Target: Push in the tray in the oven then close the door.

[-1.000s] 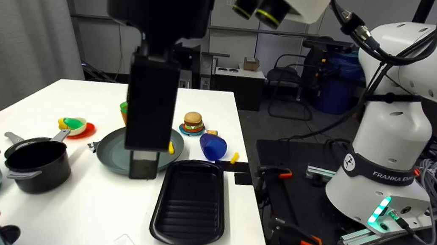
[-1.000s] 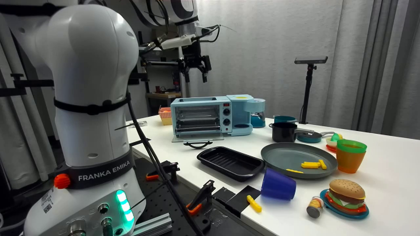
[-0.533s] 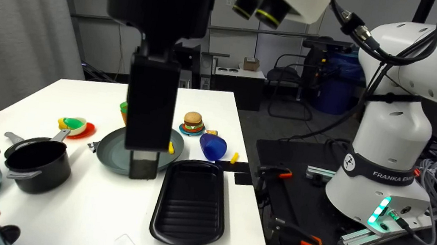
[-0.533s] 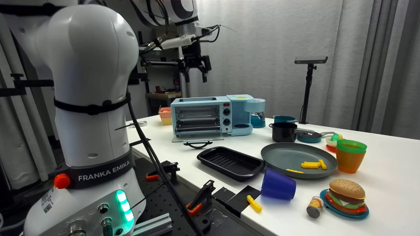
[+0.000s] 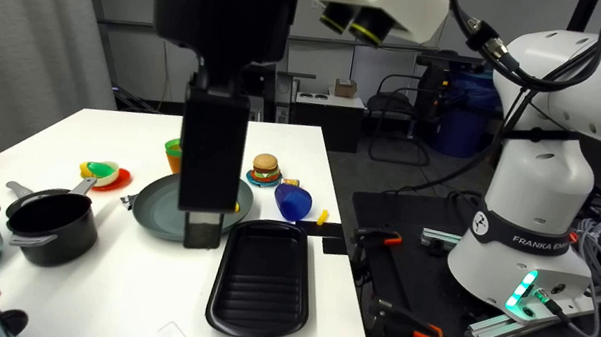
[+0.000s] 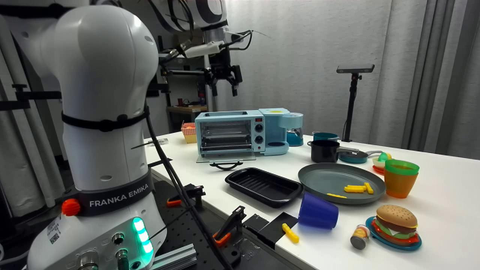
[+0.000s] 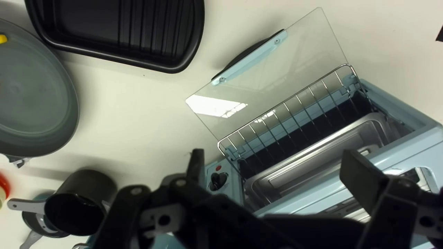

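lt blue oven (image 6: 243, 133) on white table (image 6: 442, 187), glass door (image 7: 270, 77) folded down, gripper (image 6: 224, 91) up above it
jaws spread wide btw. metal tray (image 7: 308, 164) inside the oven w/ wire rack (image 7: 283, 102) reaching fwd of it, blk ribbed pan (image 6: 263, 187) near the door handle (image 7: 246, 52)

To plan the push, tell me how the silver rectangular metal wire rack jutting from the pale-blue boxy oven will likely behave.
The wire rack should stay fairly stiff: its crosswires meet an outer frame. It may skew if pushed off-centre, being wide across the mouth of the oven. Thin and shiny, it could be slippery.
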You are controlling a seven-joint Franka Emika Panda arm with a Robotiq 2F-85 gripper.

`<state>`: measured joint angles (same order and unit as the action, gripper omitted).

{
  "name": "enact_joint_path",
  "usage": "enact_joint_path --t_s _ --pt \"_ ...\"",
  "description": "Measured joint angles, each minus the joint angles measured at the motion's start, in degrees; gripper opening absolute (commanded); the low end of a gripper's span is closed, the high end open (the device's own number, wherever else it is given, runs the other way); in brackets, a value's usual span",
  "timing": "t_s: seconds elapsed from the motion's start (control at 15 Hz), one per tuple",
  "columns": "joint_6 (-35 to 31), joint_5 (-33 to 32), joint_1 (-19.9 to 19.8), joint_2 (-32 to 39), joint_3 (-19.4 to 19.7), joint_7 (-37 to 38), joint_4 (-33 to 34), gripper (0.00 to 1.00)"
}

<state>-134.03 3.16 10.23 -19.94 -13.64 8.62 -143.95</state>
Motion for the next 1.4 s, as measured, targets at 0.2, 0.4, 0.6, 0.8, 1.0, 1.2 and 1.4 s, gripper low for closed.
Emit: enact_joint_path --t_s 0.2,0.4,0.6,0.8,1.0,1.2,1.4 --pt "-1.18 0.00 -0.03 0.83 0.31 0.13 -0.98 1.00" --pt "-3.50 0.03 -0.04 2.21 0.86 0.22 -2.62 1.00" --pt "-5.75 0.03 -0.21 3.85 1.35 0.52 -4.27 1.00" --pt "-8.12 0.06 -0.30 5.90 1.56 1.05 -5.62 0.94" --pt "-10.41 0.07 -0.29 8.67 1.56 1.61 -6.30 0.73" --pt "-12.56 0.08 -0.30 12.04 1.56 2.07 -6.31 0.55" --pt "-14.88 0.08 -0.30 15.61 1.57 3.83 -6.13 0.31"
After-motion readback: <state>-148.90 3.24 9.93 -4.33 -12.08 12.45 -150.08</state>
